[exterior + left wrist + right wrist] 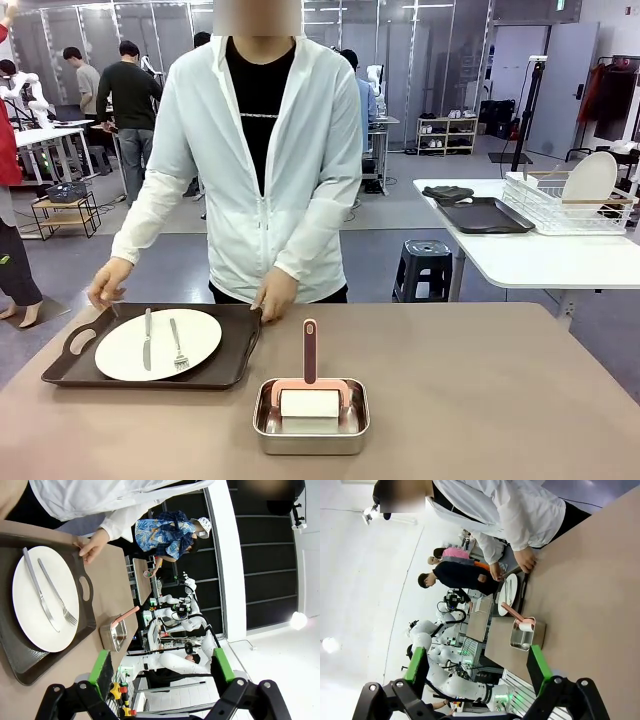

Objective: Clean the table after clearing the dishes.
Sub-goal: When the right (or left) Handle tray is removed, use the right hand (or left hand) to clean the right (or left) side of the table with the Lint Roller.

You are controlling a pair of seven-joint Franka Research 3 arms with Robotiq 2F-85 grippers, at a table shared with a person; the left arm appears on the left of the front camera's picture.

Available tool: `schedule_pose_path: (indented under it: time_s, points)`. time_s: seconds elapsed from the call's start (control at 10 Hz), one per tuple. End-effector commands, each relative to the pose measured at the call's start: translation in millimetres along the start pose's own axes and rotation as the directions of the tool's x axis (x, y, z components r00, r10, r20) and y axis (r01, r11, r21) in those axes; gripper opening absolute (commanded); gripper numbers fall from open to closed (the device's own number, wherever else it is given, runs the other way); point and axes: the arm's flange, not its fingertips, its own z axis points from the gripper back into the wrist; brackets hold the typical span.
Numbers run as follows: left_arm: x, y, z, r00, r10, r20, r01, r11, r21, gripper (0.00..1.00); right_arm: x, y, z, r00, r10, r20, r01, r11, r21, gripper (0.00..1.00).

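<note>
— Front view: sitting lower left on the table (480, 390), plate (205, 340) on tray (235, 345).
— Likely handling stiff, breakable, slippery; probably best gripping by tray ends.
— Left wrist view: left gripper (161, 667) gaping, holding nothing; plate at left.
— Right wrist view: right gripper (476, 665) gaping empty; plate mid-frame.

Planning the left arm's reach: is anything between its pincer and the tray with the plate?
Nothing visible lies between the open left pincer and the near side of the tray. A hand is at its far left corner, another hand at its far right; the pan stands apart to its right.
</note>
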Motion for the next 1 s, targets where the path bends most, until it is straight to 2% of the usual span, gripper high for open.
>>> schedule_pose_path:
  time_s: [0.0,0.9]
  points:
    - [-2.0,-1.6,2.1,1.000,0.000,-0.001,0.000,1.000,0.002,1.00,2.9,3.9,-0.9,1.000,0.009,-0.004,-0.009,1.000,0.006,1.00]
    - [-2.0,-1.6,2.1,1.000,0.000,-0.001,0.000,1.000,0.002,1.00,2.9,3.9,-0.9,1.000,0.009,-0.004,-0.009,1.000,0.006,1.00]
